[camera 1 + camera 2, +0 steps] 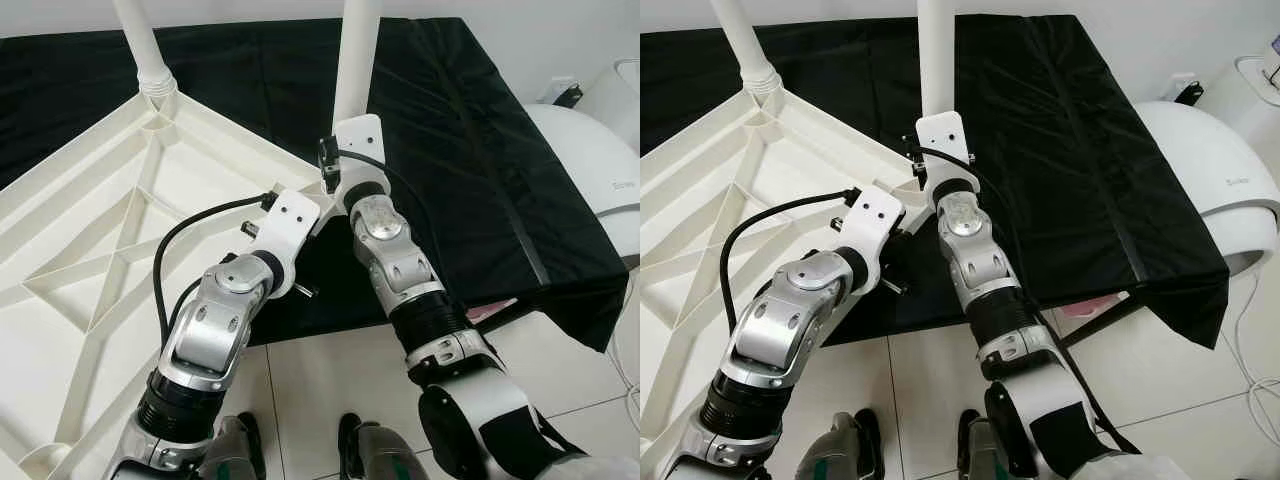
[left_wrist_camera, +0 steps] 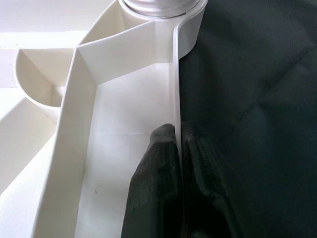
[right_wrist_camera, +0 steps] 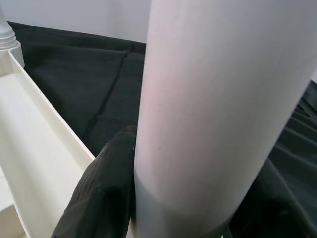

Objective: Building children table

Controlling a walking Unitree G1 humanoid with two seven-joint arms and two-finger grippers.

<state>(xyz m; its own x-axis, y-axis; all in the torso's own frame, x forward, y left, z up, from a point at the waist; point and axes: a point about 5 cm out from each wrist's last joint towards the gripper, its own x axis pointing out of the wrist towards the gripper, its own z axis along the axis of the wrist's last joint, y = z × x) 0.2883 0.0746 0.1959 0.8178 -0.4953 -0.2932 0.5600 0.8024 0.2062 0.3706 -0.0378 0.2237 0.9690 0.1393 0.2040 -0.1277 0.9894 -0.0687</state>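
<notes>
The white plastic tabletop point(image 1: 100, 230) lies upside down on the black-covered table point(image 1: 480, 150), ribs facing up. One white leg point(image 1: 140, 40) stands in its far corner socket. A second white leg point(image 1: 357, 60) stands upright at the near right corner socket point(image 2: 163, 5). My right gripper point(image 3: 188, 198) is shut on this leg, one black finger point(image 3: 104, 193) on each side near its base. My left gripper point(image 2: 179, 163) is shut on the tabletop's thin rim point(image 2: 176, 84), just short of that socket.
A white rounded appliance point(image 1: 590, 150) stands to the right of the table. The black cloth hangs over the table's front edge above the tiled floor point(image 1: 330, 370). Something pink point(image 1: 490, 312) shows under the cloth. My feet point(image 1: 350, 440) are close to the table.
</notes>
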